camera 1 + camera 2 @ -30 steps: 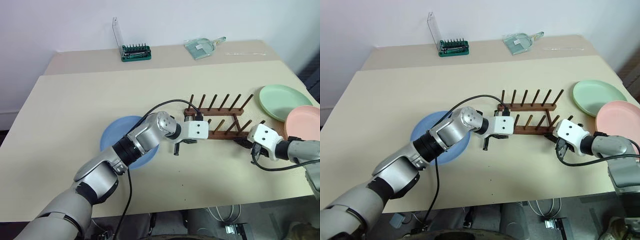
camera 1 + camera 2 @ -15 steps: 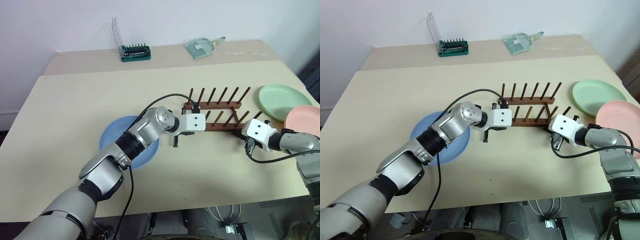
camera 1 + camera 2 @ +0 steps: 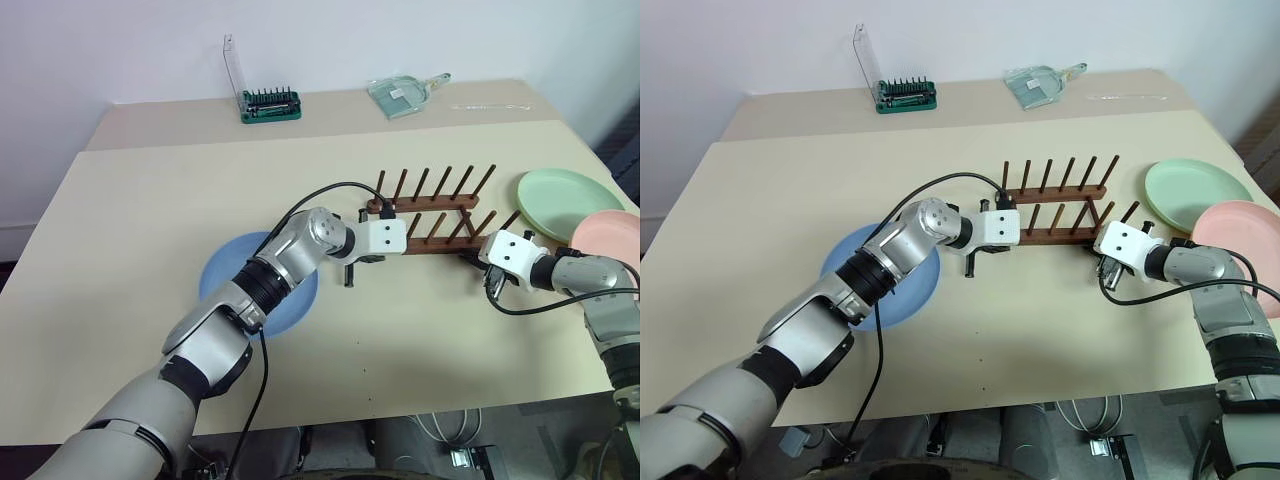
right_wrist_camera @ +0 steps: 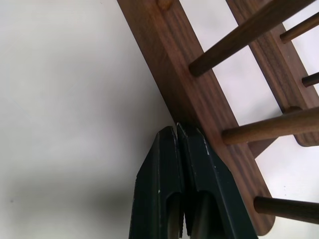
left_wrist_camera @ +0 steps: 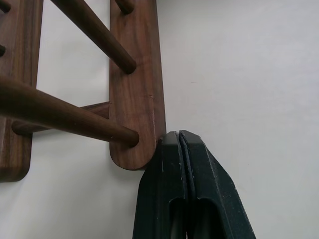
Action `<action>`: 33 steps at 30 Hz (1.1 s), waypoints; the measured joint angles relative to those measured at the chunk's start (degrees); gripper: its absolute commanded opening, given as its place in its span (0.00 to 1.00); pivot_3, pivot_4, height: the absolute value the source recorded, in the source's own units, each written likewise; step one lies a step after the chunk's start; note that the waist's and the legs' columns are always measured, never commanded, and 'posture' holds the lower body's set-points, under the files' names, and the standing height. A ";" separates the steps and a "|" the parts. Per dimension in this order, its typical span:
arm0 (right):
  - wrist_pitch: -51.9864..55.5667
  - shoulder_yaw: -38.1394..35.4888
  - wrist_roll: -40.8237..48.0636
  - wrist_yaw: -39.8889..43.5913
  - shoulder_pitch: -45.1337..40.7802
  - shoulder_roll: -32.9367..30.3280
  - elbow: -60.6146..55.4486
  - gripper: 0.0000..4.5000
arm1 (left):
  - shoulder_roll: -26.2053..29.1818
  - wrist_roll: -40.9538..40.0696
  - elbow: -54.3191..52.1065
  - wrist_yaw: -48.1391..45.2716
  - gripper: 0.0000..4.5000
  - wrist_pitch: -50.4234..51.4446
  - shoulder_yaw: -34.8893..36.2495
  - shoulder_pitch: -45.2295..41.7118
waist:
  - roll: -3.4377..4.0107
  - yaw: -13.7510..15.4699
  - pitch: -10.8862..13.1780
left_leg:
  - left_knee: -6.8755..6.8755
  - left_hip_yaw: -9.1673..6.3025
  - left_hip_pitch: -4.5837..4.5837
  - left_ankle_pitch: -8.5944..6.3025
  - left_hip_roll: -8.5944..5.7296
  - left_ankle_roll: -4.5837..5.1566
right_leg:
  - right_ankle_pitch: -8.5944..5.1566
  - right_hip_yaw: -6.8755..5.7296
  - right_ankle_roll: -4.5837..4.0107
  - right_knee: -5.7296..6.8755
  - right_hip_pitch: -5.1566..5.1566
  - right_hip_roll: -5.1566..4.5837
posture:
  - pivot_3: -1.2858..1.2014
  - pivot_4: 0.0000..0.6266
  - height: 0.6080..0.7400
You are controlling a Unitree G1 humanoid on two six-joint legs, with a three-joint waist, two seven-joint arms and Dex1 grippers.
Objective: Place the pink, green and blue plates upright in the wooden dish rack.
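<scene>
Wooden dish rack shows no legible writing.

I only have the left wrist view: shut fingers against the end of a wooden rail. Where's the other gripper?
Observer: The right gripper is shut too, with its tips against the near rail of the wooden dish rack, toward the opposite end.
Operator: Any plates in the rack yet?
Observer: None, all its pegs stand bare.
Operator: So where are the plates?
Observer: All flat on the table. The blue plate is left of the rack, and the green plate and pink plate are beyond its right end.
</scene>
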 measured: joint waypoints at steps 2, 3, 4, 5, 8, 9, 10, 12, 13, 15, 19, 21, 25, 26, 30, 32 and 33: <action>-0.33 0.00 -0.14 -0.01 -0.01 0.00 0.06 0.02 | -0.15 0.32 0.06 -0.03 0.00 0.01 0.26 0.00 | 0.00 0.01 0.00 | 0.00 0.00 0.00 0.00 0.00 0.00 | 0.00 0.00 0.00 0.00 0.00 0.00 | 0.52 0.24 1.00; -0.43 0.00 -0.17 -0.01 -0.01 0.00 0.06 0.02 | -0.16 0.47 0.06 -0.06 0.00 0.04 0.40 0.01 | 0.00 0.00 0.00 | 0.00 0.00 0.00 0.00 0.00 0.00 | 0.00 0.00 0.00 0.00 0.00 0.00 | 0.52 0.24 1.00; -0.53 0.00 -0.18 -0.01 0.01 -0.01 0.00 0.02 | -0.16 0.51 0.04 -0.19 0.00 0.17 0.62 0.01 | 0.00 -0.01 0.00 | 0.00 0.00 -0.01 0.00 0.00 0.00 | 0.00 0.00 0.00 0.00 -0.01 0.00 | 0.52 0.24 1.00; -0.50 -0.05 -0.09 0.00 0.16 -0.02 -0.27 0.02 | -0.17 0.51 -0.01 -0.42 0.00 0.42 1.00 0.05 | 0.00 -0.03 0.00 | 0.00 0.00 -0.02 0.00 0.00 0.00 | 0.00 0.00 0.00 0.00 -0.03 0.00 | 0.52 0.24 1.00; 1.73 -1.52 3.14 1.22 3.56 -0.03 -4.98 0.02 | 0.28 -1.59 -2.81 -2.74 0.00 4.08 3.42 1.45 | 0.01 0.04 0.00 | -0.03 -0.03 -0.06 0.00 0.00 0.00 | 0.00 0.00 0.00 0.04 -0.10 0.00 | 0.52 0.24 1.00; 3.30 -2.76 5.28 1.93 5.57 -0.03 -7.58 0.02 | 0.69 -3.34 -4.98 -4.24 0.00 6.23 4.61 2.34 | 0.01 0.05 0.00 | -0.04 -0.05 -0.09 -0.01 0.00 0.01 | 0.00 0.00 0.00 0.05 -0.12 0.00 | 0.52 0.24 1.00; 6.69 -4.87 9.06 2.95 8.48 -0.02 -11.59 0.02 | 1.40 -6.01 -8.64 -6.58 0.00 9.51 6.53 3.77 | 0.03 0.08 0.00 | -0.05 -0.08 -0.16 -0.02 0.00 0.03 | 0.00 0.00 0.00 0.06 -0.19 0.00 | 0.52 0.24 1.00; 13.37 -8.73 15.69 4.47 13.03 -0.06 -18.55 0.06 | 4.67 -11.26 -15.10 -12.17 0.11 15.51 8.95 5.53 | 0.03 0.03 0.00 | -0.05 -0.08 -0.21 -0.03 0.00 0.04 | 0.01 0.01 -0.01 0.09 -0.28 0.00 | 0.52 0.24 1.00; 17.78 -11.52 19.84 5.09 15.86 -0.23 -22.54 0.13 | 7.76 -14.52 -19.17 -16.15 0.18 18.78 9.94 6.41 | 0.04 -0.12 0.00 | -0.06 -0.07 -0.24 -0.03 0.01 0.04 | 0.01 0.02 -0.01 0.12 -0.34 0.00 | 0.52 0.24 1.00; 25.64 -16.59 26.13 5.61 20.02 -0.94 -28.10 0.31 | 13.30 -18.66 -24.65 -21.15 0.40 23.66 11.94 7.55 | 0.07 -0.37 0.01 | -0.05 -0.07 -0.22 -0.03 0.01 0.04 | 0.02 0.04 -0.04 0.16 -0.33 0.00 | 0.52 0.24 1.00; 35.38 -29.12 35.06 3.08 24.87 -1.65 -37.17 0.75 | 17.36 -29.16 -26.51 -24.24 0.85 30.76 23.03 7.32 | 0.07 0.12 0.02 | 0.00 -0.06 -0.17 -0.09 0.01 0.14 | 0.03 0.04 -0.05 0.11 -0.23 0.00 | 0.52 0.24 1.00; 38.53 -34.32 36.11 -0.87 24.99 -1.67 -39.68 0.98 | 19.20 -33.42 -26.29 -25.67 1.00 32.59 27.70 5.94 | 0.05 0.17 0.02 | -0.01 -0.07 -0.10 -0.08 0.04 0.13 | 0.02 0.03 -0.06 0.12 -0.17 0.04 | 0.52 0.24 1.00; 41.79 -36.38 32.68 -8.53 25.87 -1.56 -39.06 0.99 | 19.79 -36.34 -24.79 -25.58 1.00 31.89 30.74 4.78 | 0.07 0.36 0.00 | 0.00 -0.04 -0.06 -0.02 0.01 0.02 | 0.02 0.03 -0.05 0.09 -0.09 0.01 | 0.52 0.24 1.00; 42.21 -36.35 31.33 -9.76 26.26 -1.58 -38.28 0.99 | 19.82 -36.32 -23.97 -25.44 1.00 31.34 30.47 4.90 | 0.05 0.35 0.01 | 0.00 -0.04 -0.07 -0.02 0.01 0.03 | 0.02 0.03 -0.05 0.08 -0.09 0.01 | 0.52 0.24 1.00; 41.78 -33.14 23.54 -11.64 29.18 -4.13 -33.91 0.99 | 19.87 -37.04 -22.95 -25.31 1.00 31.07 30.21 4.96 | 0.06 0.20 0.01 | -0.02 -0.01 -0.08 -0.02 0.00 0.03 | 0.02 0.03 -0.05 0.08 -0.15 0.01 | 0.52 0.24 1.00; 41.41 -32.21 21.33 -11.84 29.60 -4.27 -32.07 0.99 | 19.90 -39.15 -24.12 -26.07 1.00 31.38 30.57 5.13 | 0.07 0.05 0.01 | -0.02 0.00 -0.08 -0.02 0.01 0.02 | 0.02 0.04 -0.05 0.08 -0.16 0.01 | 0.52 0.24 1.00; 41.61 -32.13 20.98 -11.89 29.53 -4.27 -31.47 0.99 | 20.07 -40.83 -25.56 -27.33 1.00 31.48 30.91 5.47 | 0.08 -0.08 0.02 | -0.02 0.01 -0.09 -0.02 0.02 0.02 | 0.02 0.06 -0.05 0.08 -0.17 0.00 | 0.52 0.24 1.00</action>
